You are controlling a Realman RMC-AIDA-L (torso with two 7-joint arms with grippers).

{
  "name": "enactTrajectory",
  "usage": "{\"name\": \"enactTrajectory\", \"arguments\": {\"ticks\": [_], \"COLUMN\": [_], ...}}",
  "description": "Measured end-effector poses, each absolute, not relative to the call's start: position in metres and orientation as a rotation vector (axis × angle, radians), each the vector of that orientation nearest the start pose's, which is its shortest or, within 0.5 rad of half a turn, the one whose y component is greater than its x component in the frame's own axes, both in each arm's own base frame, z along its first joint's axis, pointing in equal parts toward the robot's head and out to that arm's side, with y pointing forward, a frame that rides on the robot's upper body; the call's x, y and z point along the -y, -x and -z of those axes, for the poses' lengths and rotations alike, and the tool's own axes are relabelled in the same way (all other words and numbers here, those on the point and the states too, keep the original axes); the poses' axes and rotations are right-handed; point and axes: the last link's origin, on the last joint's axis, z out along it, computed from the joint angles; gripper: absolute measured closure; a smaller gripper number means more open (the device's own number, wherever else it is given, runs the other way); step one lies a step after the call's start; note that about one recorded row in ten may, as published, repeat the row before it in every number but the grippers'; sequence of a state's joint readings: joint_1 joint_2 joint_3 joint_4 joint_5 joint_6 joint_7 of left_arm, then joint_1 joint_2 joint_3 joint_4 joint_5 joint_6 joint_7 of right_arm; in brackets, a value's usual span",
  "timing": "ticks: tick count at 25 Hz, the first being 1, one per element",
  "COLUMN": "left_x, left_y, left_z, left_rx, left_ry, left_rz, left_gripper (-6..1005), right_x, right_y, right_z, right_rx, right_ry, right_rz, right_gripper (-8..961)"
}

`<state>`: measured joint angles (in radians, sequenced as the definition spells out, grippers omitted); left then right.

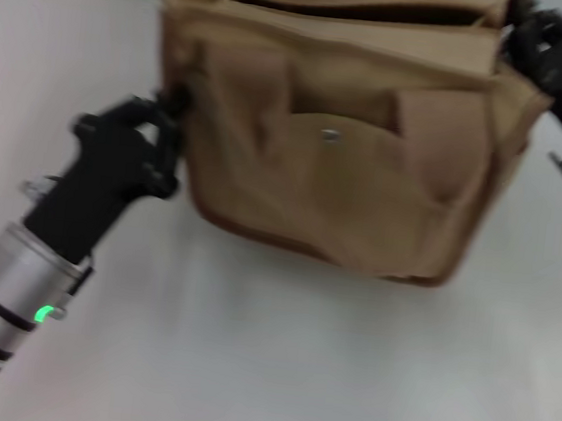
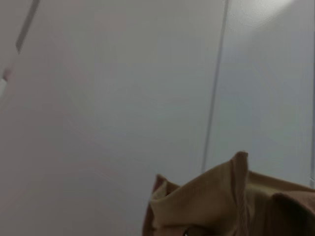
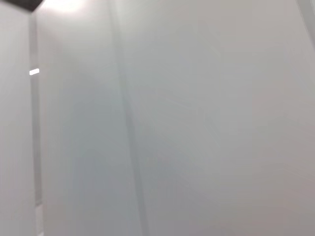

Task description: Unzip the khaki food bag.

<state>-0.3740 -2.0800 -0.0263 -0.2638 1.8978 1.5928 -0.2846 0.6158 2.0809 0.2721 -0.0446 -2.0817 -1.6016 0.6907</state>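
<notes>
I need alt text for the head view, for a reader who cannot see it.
A khaki food bag stands on a white table, its top partly open. The left gripper is at the bag's left side, and the right gripper is at its upper right corner.

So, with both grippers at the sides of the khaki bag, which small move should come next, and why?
Probably the right gripper, at the top corner of the khaki food bag, should draw along the top, while the left gripper steadies the other side. A dark gap along the top suggests it is partly open.
</notes>
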Motion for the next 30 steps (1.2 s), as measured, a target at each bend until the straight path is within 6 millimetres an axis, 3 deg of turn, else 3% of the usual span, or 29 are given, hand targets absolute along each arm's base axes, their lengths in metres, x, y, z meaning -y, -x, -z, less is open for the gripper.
{"name": "enactTrajectory", "arguments": {"ticks": [4, 9, 13, 16, 19, 21, 24, 28, 30], "left_x": [-0.256, -0.256, -0.25, -0.243, -0.238, -0.235, -0.233, -0.233, -0.234], "left_y": [0.26, 0.258, 0.258, 0.262, 0.273, 0.281, 0.292, 0.295, 0.294], "left_z": [0.075, 0.078, 0.074, 0.058, 0.031, 0.012, -0.013, -0.028, -0.029], "left_rx": [0.482, 0.504, 0.483, 0.398, 0.33, 0.312, 0.323, 0.326, 0.306], "left_ry": [1.978, 1.981, 1.991, 2.004, 2.012, 2.053, 2.219, 2.494, 2.65], "left_rz": [1.167, 1.17, 1.205, 1.259, 1.33, 1.36, 1.356, 1.282, 1.223], "left_gripper": [886, 883, 806, 747, 689, 623, 481, 227, 217], "right_x": [-0.343, -0.343, -0.327, -0.311, -0.289, -0.271, -0.245, -0.225, -0.224], "right_y": [-0.249, -0.259, -0.27, -0.281, -0.291, -0.294, -0.29, -0.28, -0.273], "right_z": [0.001, 0.003, -0.001, -0.016, -0.038, -0.05, -0.057, -0.045, -0.034], "right_rx": [-0.468, -0.529, -0.553, -0.563, -0.537, -0.487, -0.362, -0.248, -0.206], "right_ry": [1.903, 1.878, 1.857, 1.84, 1.864, 1.94, 2.196, 2.63, 2.792], "right_rz": [-1.318, -1.282, -1.304, -1.364, -1.437, -1.469, -1.474, -1.414, -1.367], "right_gripper": [814, 786, 763, 746, 517, 437, 317, 313, 311]}}
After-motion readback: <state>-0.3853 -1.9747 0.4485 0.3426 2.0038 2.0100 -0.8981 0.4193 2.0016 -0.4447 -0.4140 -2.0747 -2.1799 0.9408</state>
